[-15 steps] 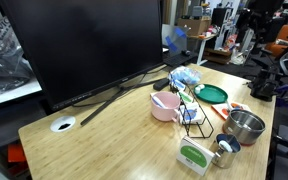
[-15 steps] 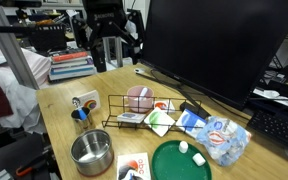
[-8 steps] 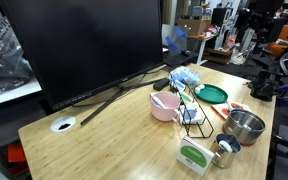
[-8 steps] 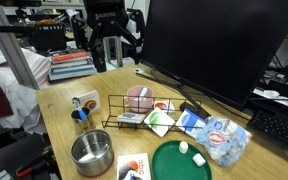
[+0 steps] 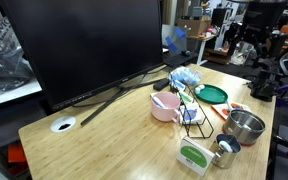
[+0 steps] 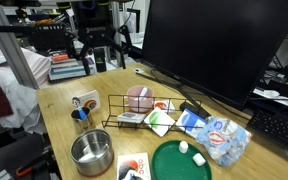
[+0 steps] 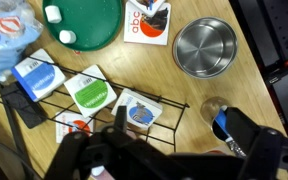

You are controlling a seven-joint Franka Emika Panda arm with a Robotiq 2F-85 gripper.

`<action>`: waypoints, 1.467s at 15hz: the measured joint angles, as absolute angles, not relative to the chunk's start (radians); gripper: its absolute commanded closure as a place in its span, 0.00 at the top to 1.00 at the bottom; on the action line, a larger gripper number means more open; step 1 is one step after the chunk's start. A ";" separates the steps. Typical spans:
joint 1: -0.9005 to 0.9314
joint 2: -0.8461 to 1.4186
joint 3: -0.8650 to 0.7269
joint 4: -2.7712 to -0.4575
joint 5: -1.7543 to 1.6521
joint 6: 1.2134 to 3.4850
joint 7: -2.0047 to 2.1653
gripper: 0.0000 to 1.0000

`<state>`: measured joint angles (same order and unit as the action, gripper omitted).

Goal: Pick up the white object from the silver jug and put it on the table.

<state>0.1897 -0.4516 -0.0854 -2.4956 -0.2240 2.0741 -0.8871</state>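
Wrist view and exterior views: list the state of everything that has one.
gripper: open, empty, above the table.
silver jug: upright, not gripped.
steel pot: upright, empty.
green plate: holds two small white pieces.
monitor: screen dark.
pink bowl: upright, white utensil inside.

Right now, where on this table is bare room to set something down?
The table is bare between the white grommet and the pink bowl. It is crowded from the wire rack to the steel pot and silver jug.
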 measured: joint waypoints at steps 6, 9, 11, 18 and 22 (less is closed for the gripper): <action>0.211 -0.452 -0.060 -2.570 -0.245 2.151 -1.039 1.00; 0.211 -0.452 -0.060 -2.570 -0.247 2.153 -1.044 1.00; 0.211 -0.452 -0.059 -2.570 -0.246 2.152 -1.044 1.00; 0.288 -0.390 -0.054 -2.622 -0.063 2.362 -1.175 1.00; 0.362 -0.317 -0.074 -2.677 0.164 2.503 -1.404 1.00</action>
<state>0.3618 -0.3174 -0.0745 -2.6768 0.1636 2.5028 -1.4043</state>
